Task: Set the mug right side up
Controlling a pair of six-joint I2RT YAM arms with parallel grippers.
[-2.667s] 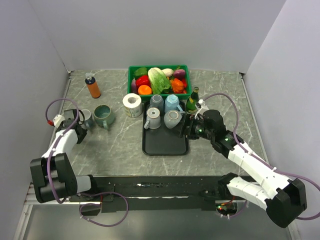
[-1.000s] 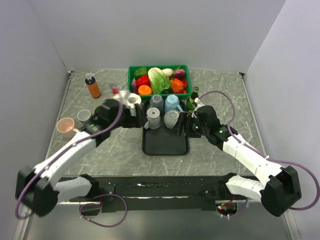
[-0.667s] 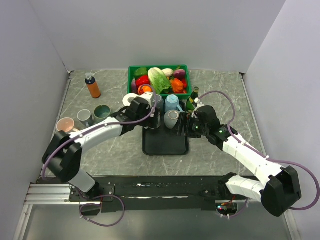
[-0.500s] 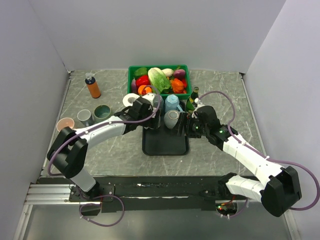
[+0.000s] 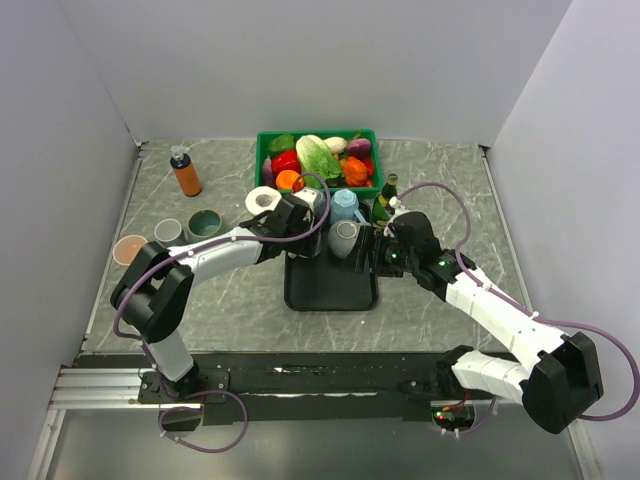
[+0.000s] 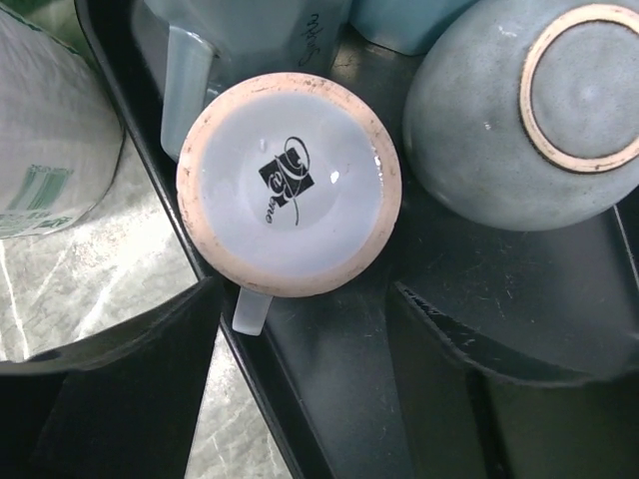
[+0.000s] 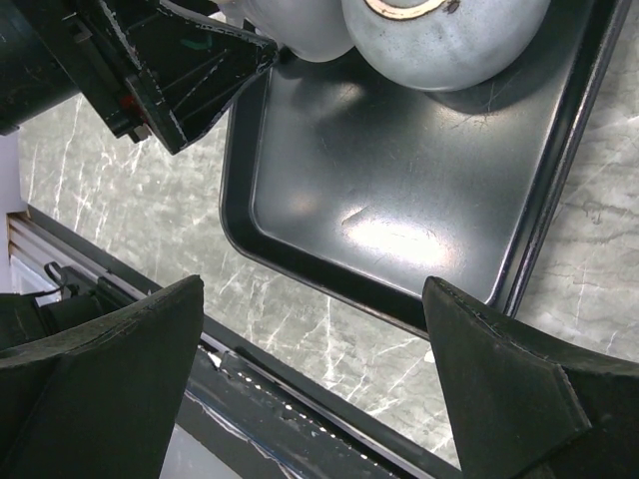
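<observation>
The white mug [image 6: 290,185] stands base-up on the black tray [image 6: 329,399], axis vertical, just ahead of the left jaws, which gape wide and touch nothing; the right jaws, wider still, hang farther off.

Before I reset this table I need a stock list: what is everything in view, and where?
table: 1, grey marbled, under everything
crate: 1, green, back centre, full of vegetables
orange bottle: 1, orange, back left
green bottle: 1, dark green, right of the tray's far end
paper roll: 1, white, left of the tray's far corner
cups: 3, pink cup, grey cup, green cup, left side, openings up
tray: 1, black, centre
mugs: 4, white mug, grey mug, blue mug, pale grey mug, tray's far half; white and grey bottoms up
left gripper: 1, black, open above the white mug
right gripper: 1, black, open over the tray's right edge
</observation>
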